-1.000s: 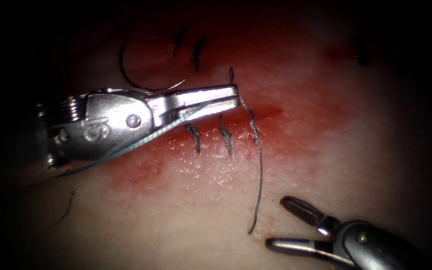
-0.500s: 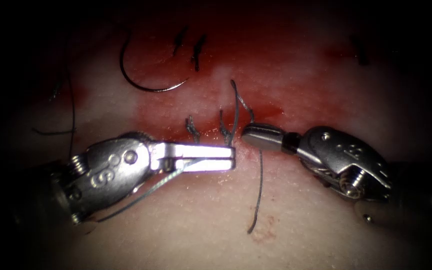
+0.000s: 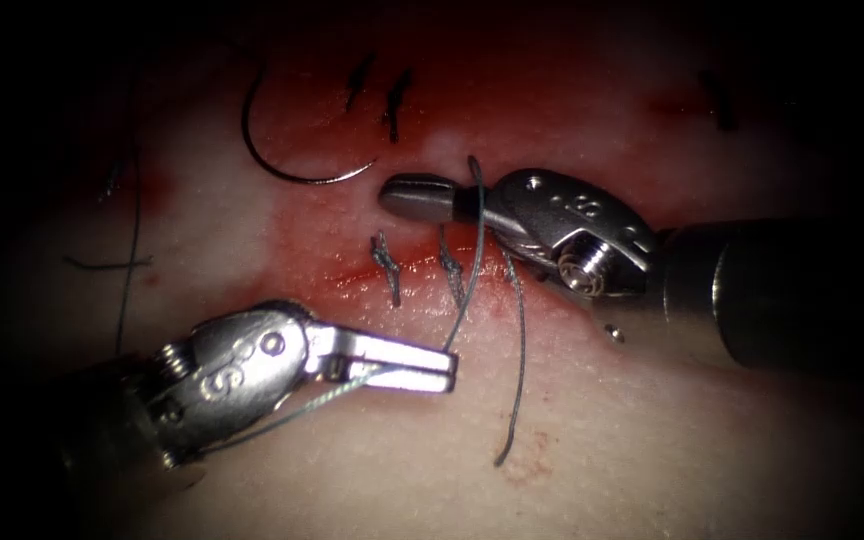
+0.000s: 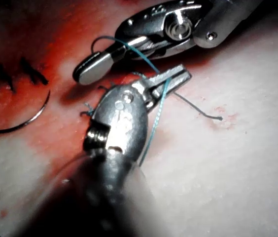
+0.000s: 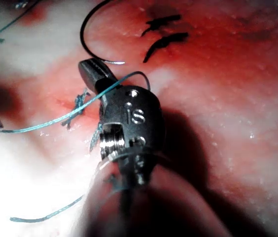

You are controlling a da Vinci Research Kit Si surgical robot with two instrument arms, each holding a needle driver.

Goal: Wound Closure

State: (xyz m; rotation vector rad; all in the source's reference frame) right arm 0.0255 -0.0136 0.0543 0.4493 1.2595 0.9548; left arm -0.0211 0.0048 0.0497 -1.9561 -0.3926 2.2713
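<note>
Left tool [image 3: 442, 365] sits below the cut [image 3: 432, 270], jaws pressed together pinching the thread [image 3: 474, 265] at their tip. Thread runs up from there across the cut and over the right tool [image 3: 422, 198], which lies just above the cut, jaws closed, holding nothing visible. Needle [image 3: 287, 160] lies free on the tissue [image 3: 652, 420] above the cut, left of the right tool, not in the tissue, in neither tool. Knotted stitches [image 3: 388, 265] cross the cut. A loose thread tail [image 3: 520, 370] trails down over the tissue. Red fluid [image 3: 572, 150] around the cut.
</note>
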